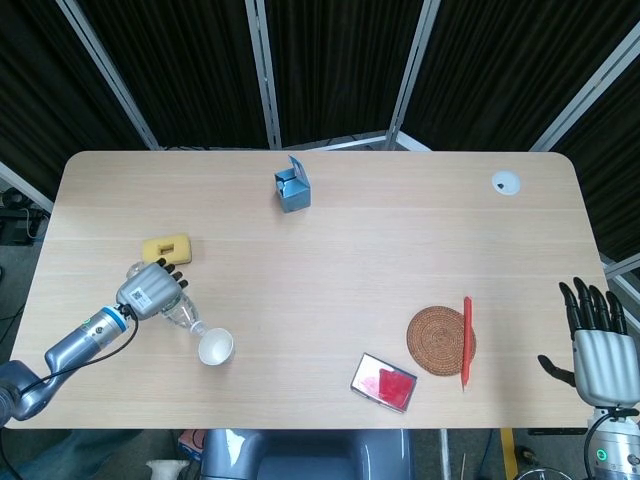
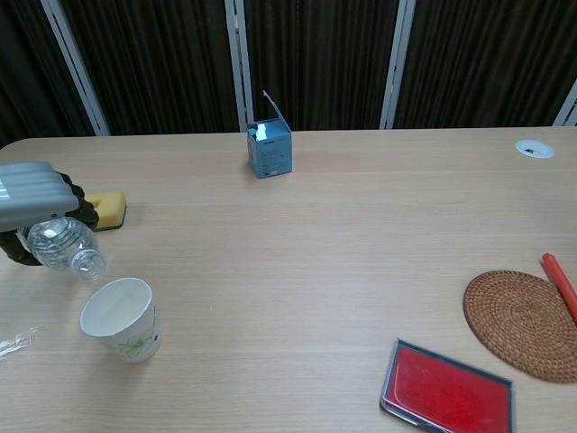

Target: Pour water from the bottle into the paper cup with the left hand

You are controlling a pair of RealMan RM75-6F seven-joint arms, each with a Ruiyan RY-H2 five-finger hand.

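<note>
now the left robot hand (image 2: 36, 194) wrapped around the bottle (image 2: 65, 245), neck tilted above the paper cup (image 2: 120, 318)

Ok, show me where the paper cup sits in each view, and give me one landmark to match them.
Head view: the paper cup stands near the table's front edge at lower left, just right of the bottle tilted in the left hand.
Chest view: the paper cup is at lower left, below the bottle's mouth.
Shared landmark: the yellow sponge, beyond the left hand in both.
</note>
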